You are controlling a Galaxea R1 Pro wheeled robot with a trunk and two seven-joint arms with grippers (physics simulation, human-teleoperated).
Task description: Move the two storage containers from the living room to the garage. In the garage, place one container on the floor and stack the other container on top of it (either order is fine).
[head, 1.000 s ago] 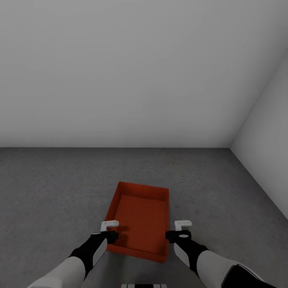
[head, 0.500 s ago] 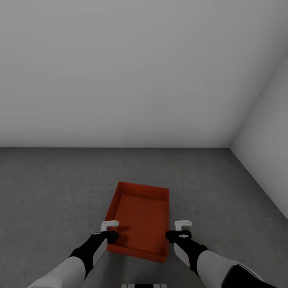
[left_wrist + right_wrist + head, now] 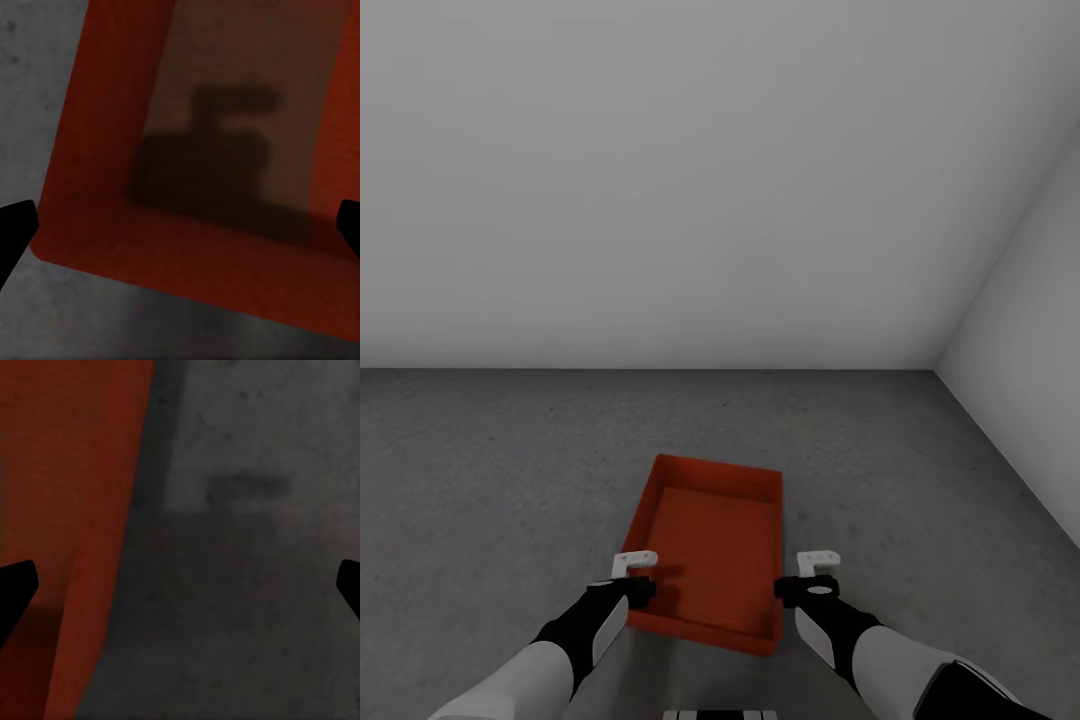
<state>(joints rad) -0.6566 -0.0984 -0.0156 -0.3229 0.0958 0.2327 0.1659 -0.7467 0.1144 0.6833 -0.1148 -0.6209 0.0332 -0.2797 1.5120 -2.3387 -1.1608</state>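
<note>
Nothing changes: both open end effectors, left and right, still flank the storage container on the garage floor.

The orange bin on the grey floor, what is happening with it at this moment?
A two-armed robot stands over one storage container, which sits on the floor near a corner of plain pale walls. The left gripper and the right gripper hang at the bin's two sides, both open, and neither is gripping it. In the left wrist view the container lies between the spread fingers, empty, with the gripper's shadow inside.
</note>
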